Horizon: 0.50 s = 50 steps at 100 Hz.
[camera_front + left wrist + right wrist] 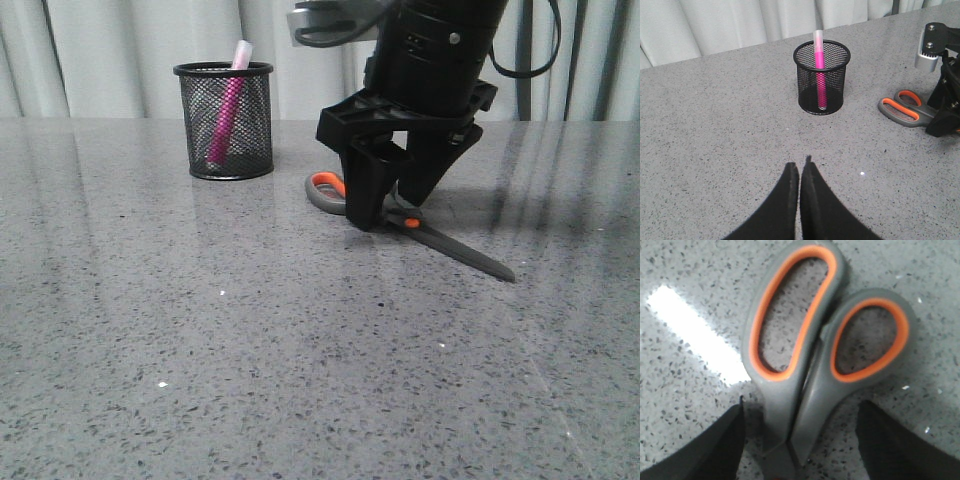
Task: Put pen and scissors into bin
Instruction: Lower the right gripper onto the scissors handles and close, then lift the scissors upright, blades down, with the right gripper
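The black mesh bin (pixel 224 120) stands at the back left of the table, with the pink pen (pixel 226 120) leaning inside it, cap up. Both show in the left wrist view: the bin (pixel 821 77) and the pen (pixel 819 70). The scissors (pixel 420 227) lie flat, closed, to the right of the bin, handles toward it. My right gripper (pixel 392 210) is open and low over them, one finger on each side of the handles' neck (pixel 795 410), not touching. My left gripper (pixel 800 167) is shut and empty, above bare table in front of the bin.
The grey speckled table (pixel 250 360) stretches wide in front. Pale curtains (pixel 110 50) hang behind its far edge. The right arm's body (pixel 942 95) stands to the right of the bin.
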Available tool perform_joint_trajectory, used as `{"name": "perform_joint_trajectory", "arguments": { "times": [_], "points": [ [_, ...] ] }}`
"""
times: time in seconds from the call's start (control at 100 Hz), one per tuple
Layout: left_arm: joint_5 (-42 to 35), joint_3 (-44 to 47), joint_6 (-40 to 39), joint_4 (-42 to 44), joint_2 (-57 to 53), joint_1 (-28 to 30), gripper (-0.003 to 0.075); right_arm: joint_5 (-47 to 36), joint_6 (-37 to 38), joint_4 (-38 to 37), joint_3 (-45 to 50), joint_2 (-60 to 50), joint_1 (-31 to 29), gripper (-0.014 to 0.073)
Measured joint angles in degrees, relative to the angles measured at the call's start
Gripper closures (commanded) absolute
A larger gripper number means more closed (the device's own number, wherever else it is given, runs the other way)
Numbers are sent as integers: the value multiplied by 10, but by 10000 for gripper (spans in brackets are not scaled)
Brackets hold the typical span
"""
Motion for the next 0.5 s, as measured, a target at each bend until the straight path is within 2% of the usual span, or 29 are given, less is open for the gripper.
{"name": "perform_joint_trajectory", "arguments": {
  "times": [0.35,0.5],
  "points": [
    [0,0,0,0,0,0,742,1,17,-8,-1,0,6,165],
    [0,0,0,0,0,0,742,1,18,-7,-1,0,7,302]
  ]
}}
